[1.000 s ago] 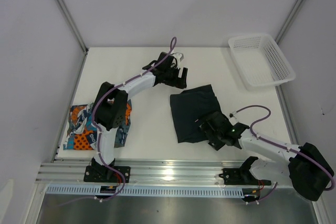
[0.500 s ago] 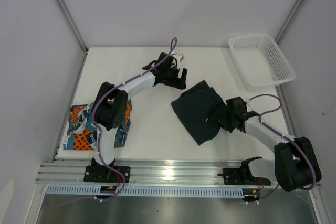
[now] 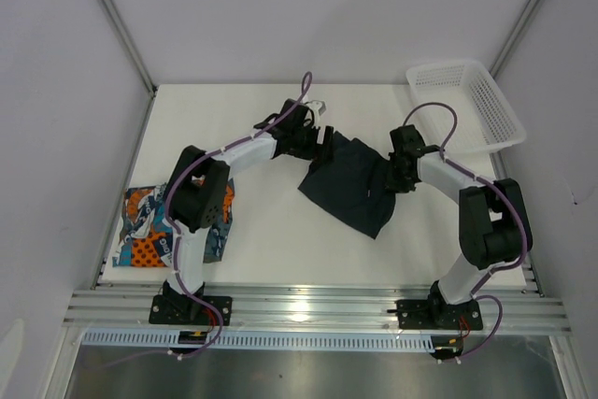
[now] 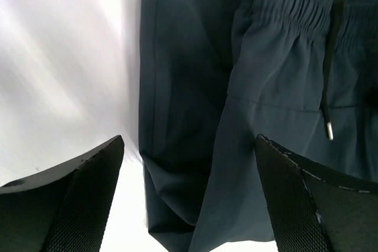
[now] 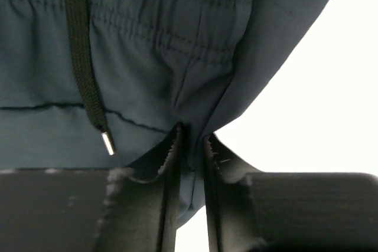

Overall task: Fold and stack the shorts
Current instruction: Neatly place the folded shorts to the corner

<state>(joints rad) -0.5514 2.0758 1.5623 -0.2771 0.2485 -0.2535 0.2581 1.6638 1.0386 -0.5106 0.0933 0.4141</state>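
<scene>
The plain dark shorts [image 3: 348, 192] lie crumpled on a diagonal in the middle of the table. My right gripper [image 3: 396, 178] is at their right edge, and in the right wrist view it [image 5: 192, 131] is shut on a fold of the dark shorts [image 5: 147, 45] just below the elastic waistband, beside the black drawstring [image 5: 82, 69]. My left gripper [image 3: 323, 149] hangs over their back left corner. Its jaws [image 4: 189, 141] are wide open, with the dark fabric [image 4: 277, 87] between and under them, untouched. The printed shorts [image 3: 145, 226] lie folded at the front left, partly behind the left arm.
A white mesh basket [image 3: 464, 107] sits at the back right corner, close behind the right arm. The left arm stretches diagonally from the front left to the table's centre back. Grey walls close in the table on three sides.
My right arm has swung toward the back right, its jaws closing on the dark shorts and pulling them along. The left gripper has barely moved.
</scene>
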